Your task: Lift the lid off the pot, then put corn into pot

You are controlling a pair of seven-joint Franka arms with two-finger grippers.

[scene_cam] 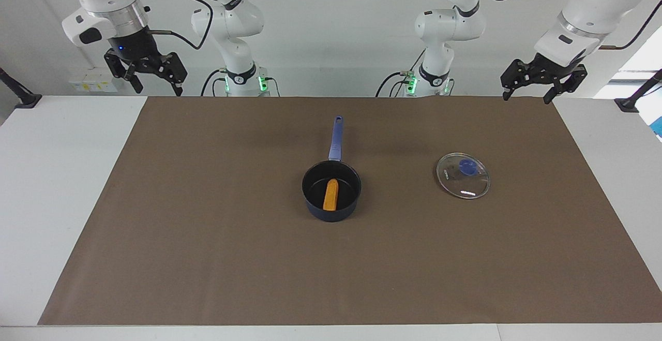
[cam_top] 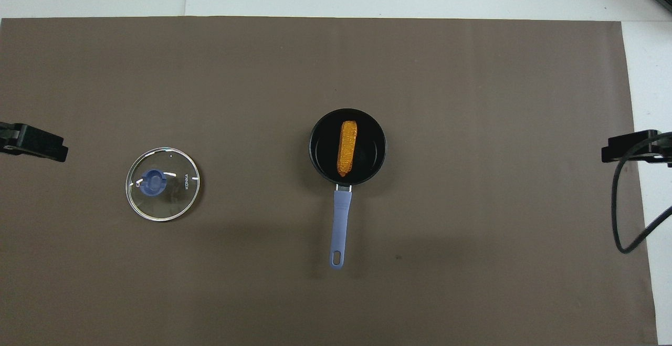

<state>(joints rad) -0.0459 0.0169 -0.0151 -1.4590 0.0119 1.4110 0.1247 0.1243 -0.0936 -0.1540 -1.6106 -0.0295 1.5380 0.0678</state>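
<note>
We note two white jointed arms with black cables, silver wrist rings, green base lights, and black two-finger grippers, left gripper (scene_cam: pixel 532 91) and right gripper (scene_cam: pixel 157 85).

Both arms cut off overhead; only left hand (cam_top: pixel 37 142) and right hand (cam_top: pixel 627 147) tips

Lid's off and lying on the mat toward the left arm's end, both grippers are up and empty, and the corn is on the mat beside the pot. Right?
Not quite: the corn lies inside the pot, as the overhead view shows. The rest holds: the lid lies on the mat toward the left arm's end, and the left gripper and right gripper hang open and empty.
</note>
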